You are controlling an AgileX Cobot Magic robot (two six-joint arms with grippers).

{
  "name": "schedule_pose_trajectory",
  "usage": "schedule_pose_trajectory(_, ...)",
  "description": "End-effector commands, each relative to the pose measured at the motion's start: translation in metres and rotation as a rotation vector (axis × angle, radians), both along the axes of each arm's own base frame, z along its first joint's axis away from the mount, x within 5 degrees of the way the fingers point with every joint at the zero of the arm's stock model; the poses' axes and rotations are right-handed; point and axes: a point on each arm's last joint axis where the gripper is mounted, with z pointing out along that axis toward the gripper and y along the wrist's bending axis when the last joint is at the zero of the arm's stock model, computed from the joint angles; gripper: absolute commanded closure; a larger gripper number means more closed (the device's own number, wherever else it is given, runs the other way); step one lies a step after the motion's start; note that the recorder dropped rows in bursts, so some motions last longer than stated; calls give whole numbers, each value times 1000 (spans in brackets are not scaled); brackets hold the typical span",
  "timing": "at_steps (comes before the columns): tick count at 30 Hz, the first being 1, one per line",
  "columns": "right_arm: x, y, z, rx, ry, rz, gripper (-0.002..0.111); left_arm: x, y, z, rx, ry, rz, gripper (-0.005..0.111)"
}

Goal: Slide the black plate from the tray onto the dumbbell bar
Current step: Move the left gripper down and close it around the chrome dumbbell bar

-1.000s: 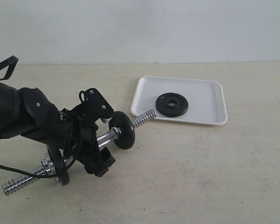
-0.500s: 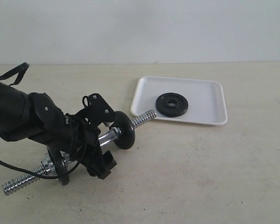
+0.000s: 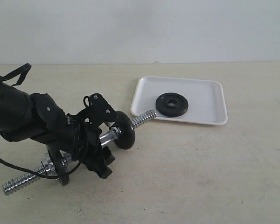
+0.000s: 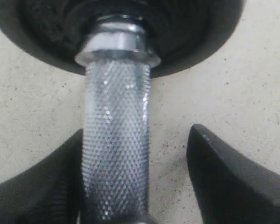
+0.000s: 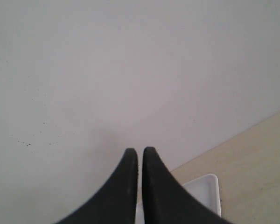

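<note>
Black plate (image 3: 171, 104): lies flat inside the tray, left of its middle, with no claw near it.
Tray (image 3: 207, 95): sits on the worktop (image 3: 200, 168), right of the bar.
Dumbbell bar (image 3: 107, 137): rests on the worktop with one threaded end (image 3: 144, 119) pointing at the tray's near corner. A mounted disc (image 3: 122, 130) sits behind that end, and another (image 3: 61, 168) sits by the far end.
Left claw (image 4: 137, 133): released, straddling the knurled middle of the bar. One finger looks to be against it, while the other stands clear with worktop showing between.
Right claw (image 5: 140, 151): clenched on nothing and raised toward the wall, out of the exterior view.
Step in hand: probably securing the bar, since the plate is untouched.
Next move: the left claw needs to clench squarely on the knurling to steady the bar. The right claw must then open, reach the plate and line its hole up with the free threaded end.
</note>
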Motion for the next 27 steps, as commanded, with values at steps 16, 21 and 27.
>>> schedule_pose_trajectory(16, -1, 0, 2, -12, -18, 3, 108, -6, -1, -8, 11, 53, -22, 102)
schedule_pose_trajectory(21, -2, 1, 5, 5, -53, 17, 108, -6, -1, -8, 9, 59, -22, 102)
schedule_pose_trajectory(27, -4, 4, 13, 6, -150, 48, 108, -4, -2, 9, -26, 15, -10, 102)
